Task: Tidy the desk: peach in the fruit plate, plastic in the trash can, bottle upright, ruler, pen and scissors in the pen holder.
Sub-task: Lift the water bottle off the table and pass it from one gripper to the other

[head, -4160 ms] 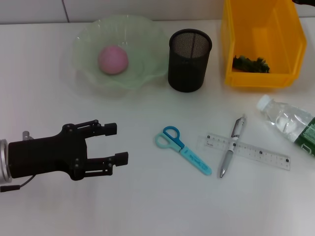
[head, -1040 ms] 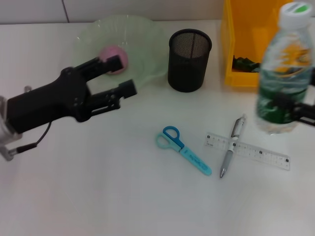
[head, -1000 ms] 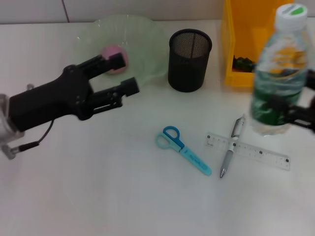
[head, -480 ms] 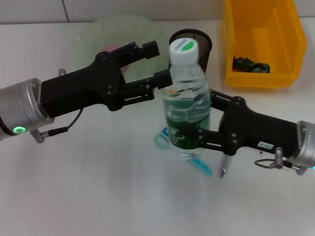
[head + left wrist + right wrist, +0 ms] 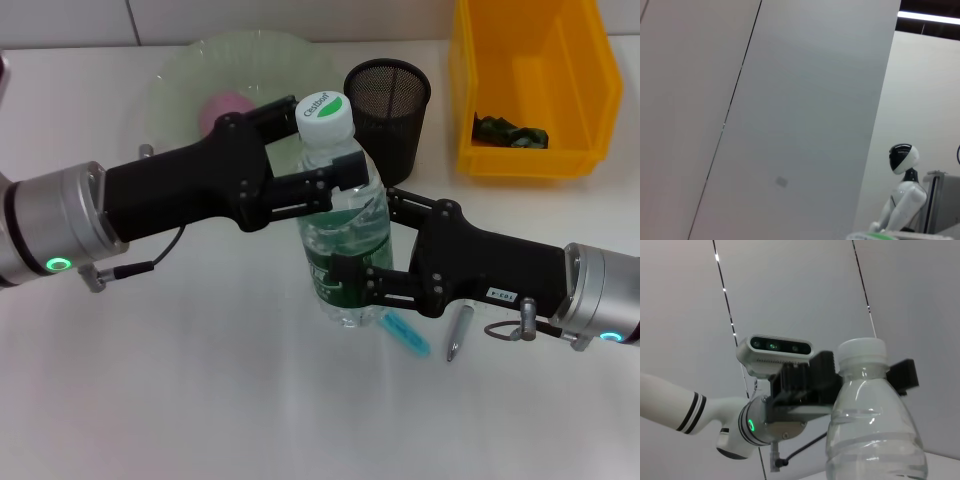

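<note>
- Bottle is the largest thing at stake: it stands upright at the middle of the table, held low on its green label by the right gripper, whose fingers are closed on it, while the left gripper brackets the neck just under the cap with its fingers narrowed, though contact there cannot be told. If both arms pull at once, the soft plastic could twist or slip free.
- Pen holder sits just beyond the bottle on the far side; a swing of the left arm could knock it over.
- Scissors lie almost hidden under the bottle's base, so setting the bottle straight down risks a tilted footing and a topple.
- Pen lies near the right arm and could be swept aside.
</note>
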You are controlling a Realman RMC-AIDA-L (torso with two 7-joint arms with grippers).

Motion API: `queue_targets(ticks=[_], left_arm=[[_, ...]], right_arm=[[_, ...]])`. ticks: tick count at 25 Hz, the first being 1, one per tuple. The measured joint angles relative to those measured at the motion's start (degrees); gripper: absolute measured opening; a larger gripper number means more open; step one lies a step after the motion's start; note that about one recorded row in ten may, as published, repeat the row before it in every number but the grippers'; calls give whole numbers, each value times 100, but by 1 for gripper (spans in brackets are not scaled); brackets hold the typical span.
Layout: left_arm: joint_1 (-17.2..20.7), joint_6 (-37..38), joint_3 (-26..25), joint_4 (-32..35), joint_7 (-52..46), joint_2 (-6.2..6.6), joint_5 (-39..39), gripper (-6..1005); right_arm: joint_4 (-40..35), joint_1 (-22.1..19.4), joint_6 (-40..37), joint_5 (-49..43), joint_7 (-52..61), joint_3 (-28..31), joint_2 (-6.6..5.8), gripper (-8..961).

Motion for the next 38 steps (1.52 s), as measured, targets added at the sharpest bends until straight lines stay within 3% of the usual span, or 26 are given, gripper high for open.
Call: queue_targets(ticks=[10, 24, 38], left_arm=[[-18, -271, 167, -71, -43, -15, -37, 764], [-23, -243, 163, -117, -66, -15, -55, 480], [-35, -237, 172, -136, -42, -22, -136, 435]], right_arm=[[81, 67, 26, -22, -46, -5, -2, 741], [244, 56, 207, 4, -260, -8, -3, 737], [294, 70, 230, 29, -300, 10, -3, 734]])
